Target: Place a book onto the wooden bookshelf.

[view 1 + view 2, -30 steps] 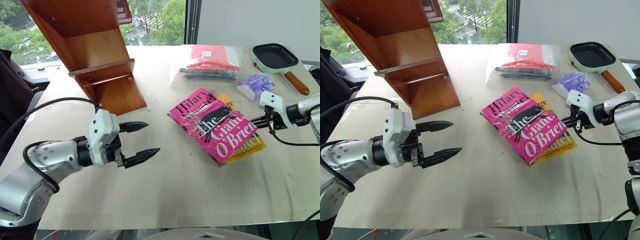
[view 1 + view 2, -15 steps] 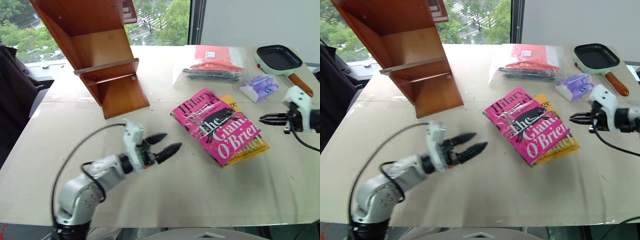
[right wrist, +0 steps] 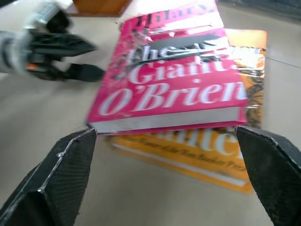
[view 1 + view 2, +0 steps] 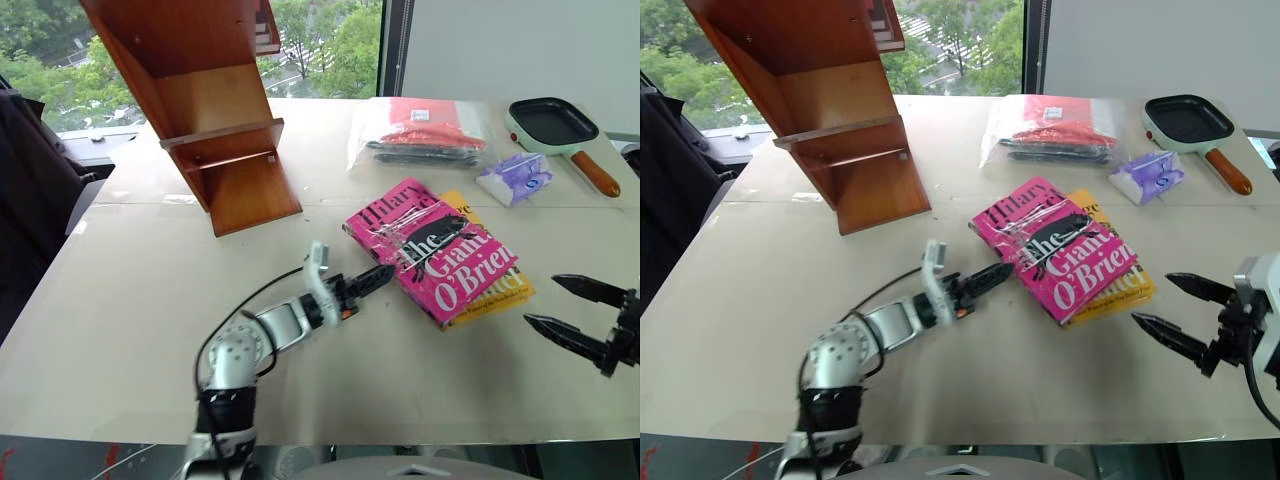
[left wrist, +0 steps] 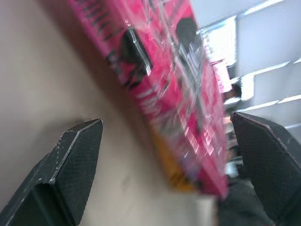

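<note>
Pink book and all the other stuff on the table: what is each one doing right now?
Pink book: flat, on top of yellow book.
Yellow book: flat, underneath.
Wooden bookshelf: tilted, no books seen.
Left hand: open, at pink book's edge.
Right hand: open, holding nothing.
Frying pan: nothing inside.

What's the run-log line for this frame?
left claw: open, at pink book | right claw: open, off book | book: on yellow book | bookshelf: no book

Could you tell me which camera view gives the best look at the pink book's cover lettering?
The right wrist view: the pink book faces it squarely, with "O'Brien" large and legible, lying on the yellow book. Both eye views show the whole cover, but small. The left wrist view shows it edge-on and blurred.
</note>
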`<state>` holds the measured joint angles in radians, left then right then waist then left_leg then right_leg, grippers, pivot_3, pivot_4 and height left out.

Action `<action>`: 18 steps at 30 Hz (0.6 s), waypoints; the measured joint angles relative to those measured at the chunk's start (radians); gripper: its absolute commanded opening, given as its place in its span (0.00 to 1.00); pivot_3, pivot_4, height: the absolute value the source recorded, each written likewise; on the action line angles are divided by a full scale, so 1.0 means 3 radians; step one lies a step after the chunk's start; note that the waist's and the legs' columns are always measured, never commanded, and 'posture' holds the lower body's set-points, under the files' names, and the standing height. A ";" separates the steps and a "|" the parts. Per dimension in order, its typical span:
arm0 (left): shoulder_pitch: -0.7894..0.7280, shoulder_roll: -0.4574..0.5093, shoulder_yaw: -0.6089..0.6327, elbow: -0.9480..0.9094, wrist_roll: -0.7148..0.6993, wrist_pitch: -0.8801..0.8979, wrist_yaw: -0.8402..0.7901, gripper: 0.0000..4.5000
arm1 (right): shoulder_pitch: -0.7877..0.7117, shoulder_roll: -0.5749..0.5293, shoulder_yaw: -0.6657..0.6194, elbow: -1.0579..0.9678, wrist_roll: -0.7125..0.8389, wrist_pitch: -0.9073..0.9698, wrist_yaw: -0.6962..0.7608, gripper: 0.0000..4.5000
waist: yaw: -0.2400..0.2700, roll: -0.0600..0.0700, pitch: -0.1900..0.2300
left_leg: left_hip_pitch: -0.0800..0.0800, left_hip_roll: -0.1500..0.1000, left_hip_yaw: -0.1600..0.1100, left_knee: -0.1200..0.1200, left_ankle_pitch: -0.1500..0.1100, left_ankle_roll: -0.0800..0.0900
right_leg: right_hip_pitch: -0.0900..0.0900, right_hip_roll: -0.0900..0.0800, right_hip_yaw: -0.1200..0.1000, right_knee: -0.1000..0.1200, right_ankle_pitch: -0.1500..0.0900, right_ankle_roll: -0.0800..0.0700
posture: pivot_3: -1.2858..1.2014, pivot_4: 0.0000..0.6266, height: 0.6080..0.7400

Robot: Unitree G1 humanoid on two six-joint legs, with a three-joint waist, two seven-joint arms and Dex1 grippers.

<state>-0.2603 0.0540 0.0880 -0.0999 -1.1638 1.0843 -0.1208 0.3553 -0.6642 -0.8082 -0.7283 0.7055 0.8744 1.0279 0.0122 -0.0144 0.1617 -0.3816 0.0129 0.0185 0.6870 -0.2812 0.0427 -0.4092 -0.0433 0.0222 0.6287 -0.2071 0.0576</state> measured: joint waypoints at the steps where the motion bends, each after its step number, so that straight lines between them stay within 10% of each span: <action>1: -0.0081 -0.0070 0.0007 0.0102 -0.0001 0.0007 0.0049 1.00 | 0.0125 0.0058 -0.0058 -0.0068 0.0049 -0.0021 -0.0038 0.98 | 0.0005 -0.0003 -0.0005 | 0.0000 -0.0003 -0.0002 0.0000 0.0000 0.0000 | 0.0000 -0.0002 0.0000 0.0000 0.0000 0.0000 | 0.52 0.24 0.93; 5: -0.0309 -0.0284 0.0066 0.0419 0.0037 -0.0023 0.0128 1.00 | 0.0469 0.0153 -0.0121 -0.0228 0.0194 -0.0140 -0.0085 0.98 | 0.0001 -0.0005 -0.0006 | -0.0001 -0.0006 -0.0001 -0.0002 -0.0001 0.0001 | -0.0001 -0.0004 0.0002 -0.0002 0.0001 -0.0002 | 0.52 0.24 0.93; 15: -0.0384 -0.0438 0.0197 0.0447 0.0107 -0.0179 0.0109 0.16 | 0.0447 0.0107 -0.0026 -0.0084 0.0245 -0.0579 -0.0218 1.00 | -0.0006 -0.0010 -0.0003 | -0.0009 -0.0006 -0.0005 -0.0009 -0.0001 0.0001 | -0.0009 -0.0005 -0.0001 -0.0006 0.0007 -0.0013 | 0.52 0.24 0.93; 18: -0.0259 -0.0020 -0.0053 -0.0065 0.0315 -0.0254 -0.0247 0.14 | 0.0261 0.0089 0.0142 0.0112 0.0188 -0.0848 -0.0172 1.00 | -0.0014 -0.0011 -0.0002 | -0.0007 -0.0005 -0.0005 -0.0013 -0.0001 0.0000 | -0.0009 -0.0005 -0.0001 -0.0006 0.0007 -0.0015 | 0.52 0.24 0.93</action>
<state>-0.3379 0.0481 0.0720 -0.1193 -1.0692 1.0082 -0.1949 0.4337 -0.6375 -0.7655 -0.6946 0.7620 0.6198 0.9764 0.0079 -0.0177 0.1610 -0.3838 0.0114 0.0171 0.6830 -0.2815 0.0428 -0.4119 -0.0447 0.0218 0.6267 -0.2051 0.0532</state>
